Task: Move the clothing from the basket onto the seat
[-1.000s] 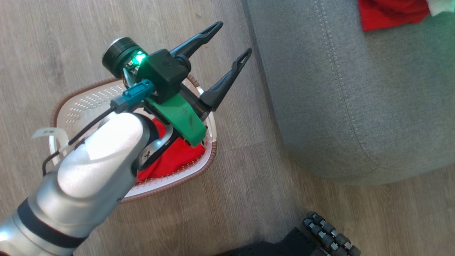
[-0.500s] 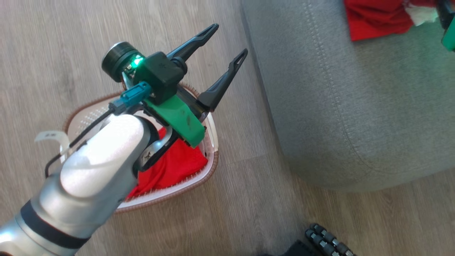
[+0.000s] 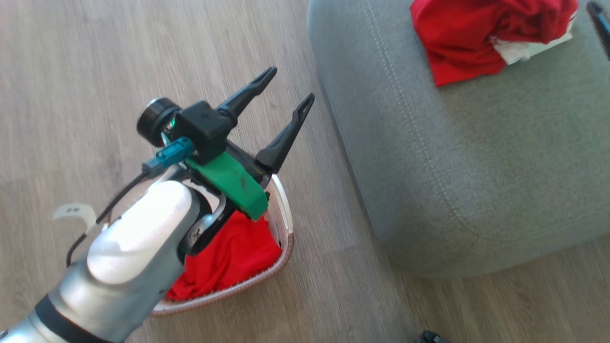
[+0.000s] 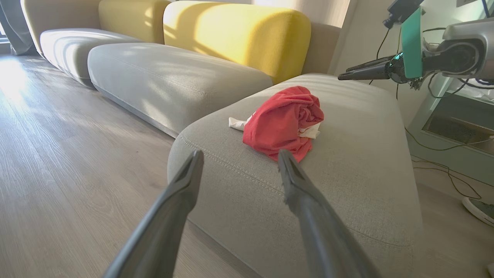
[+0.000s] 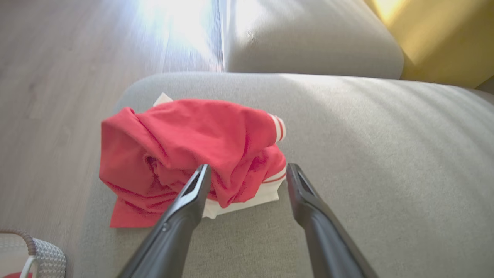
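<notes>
On the seat (image 3: 476,166), toward the top of the head view: one red garment (image 3: 457,43), crumpled in a heap, with white trim at its right edge. In the right wrist view the heap is wider than deep. Its long axis runs across that view, and a striped white band lies on the side nearer the right gripper (image 5: 249,168).

Second red garment (image 3: 228,267) lies bunched inside the basket (image 3: 282,255), which stands on the wooden floor (image 3: 95,57) near the seat.

Count: two garments, one basket, one seat, two grippers.

Basket is mostly hidden under the left forearm (image 3: 138,252). Its visible end points to the lower right of the head view; its full long axis cannot be told.

Left gripper (image 3: 290,85) hovers over the basket's far side. Fingers are spread wide with nothing between them, pointing up and right toward the seat.

Right gripper hangs over the seat beside the garment, fingers wide apart, holding nothing. The left wrist view shows it clear of the cloth.
</notes>
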Tool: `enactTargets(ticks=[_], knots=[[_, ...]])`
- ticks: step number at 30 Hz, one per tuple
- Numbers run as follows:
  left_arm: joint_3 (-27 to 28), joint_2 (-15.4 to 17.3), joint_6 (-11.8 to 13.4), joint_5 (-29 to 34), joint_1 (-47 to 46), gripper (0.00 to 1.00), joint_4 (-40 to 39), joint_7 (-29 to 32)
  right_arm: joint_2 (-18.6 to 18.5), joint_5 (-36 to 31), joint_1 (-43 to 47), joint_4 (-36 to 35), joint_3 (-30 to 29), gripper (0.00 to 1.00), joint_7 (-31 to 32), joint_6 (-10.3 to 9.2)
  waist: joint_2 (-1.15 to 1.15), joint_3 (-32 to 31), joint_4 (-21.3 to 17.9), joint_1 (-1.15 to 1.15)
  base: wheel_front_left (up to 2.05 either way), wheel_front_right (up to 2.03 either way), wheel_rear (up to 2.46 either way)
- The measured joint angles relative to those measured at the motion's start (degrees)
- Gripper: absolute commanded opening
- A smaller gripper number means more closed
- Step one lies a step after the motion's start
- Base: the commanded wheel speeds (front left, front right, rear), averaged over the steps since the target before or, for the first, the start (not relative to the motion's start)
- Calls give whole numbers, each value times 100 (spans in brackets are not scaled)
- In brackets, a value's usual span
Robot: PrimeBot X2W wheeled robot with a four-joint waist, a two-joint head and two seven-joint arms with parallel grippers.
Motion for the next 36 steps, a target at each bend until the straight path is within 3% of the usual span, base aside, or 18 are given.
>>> enactTargets(ticks=[11, 20, 27, 32, 36], knots=[[93, 2, 205, -232, 488, 100, 62, -252, -552, 89, 695, -1047, -222, 100, -628, 0, 0, -725, 308, 0, 0, 0, 0], [265, 34, 430, -409, 934, 100, 82, -417, -662, -222, 1859, -1838, -1335, 100, -1137, -1, 0, -1171, 823, 0, 0, 0, 0], [516, 100, 657, -535, 1316, 100, 78, -531, 0, -864, 3131, -2542, -2487, 100, -1355, -1, 0, -1382, 1188, 0, 0, 0, 0], [721, 219, 810, -597, 1635, 100, 63, -590, 799, -1523, 4166, -3412, -3467, 100, -1416, -1, 0, -1553, 1429, 0, 0, 0, 0], [891, 276, 935, -605, 1865, 100, 11, -622, 1451, -1959, 4804, -4144, -3907, 100, -1401, -1, 0, -1655, 1573, 0, 0, 0, 0]])
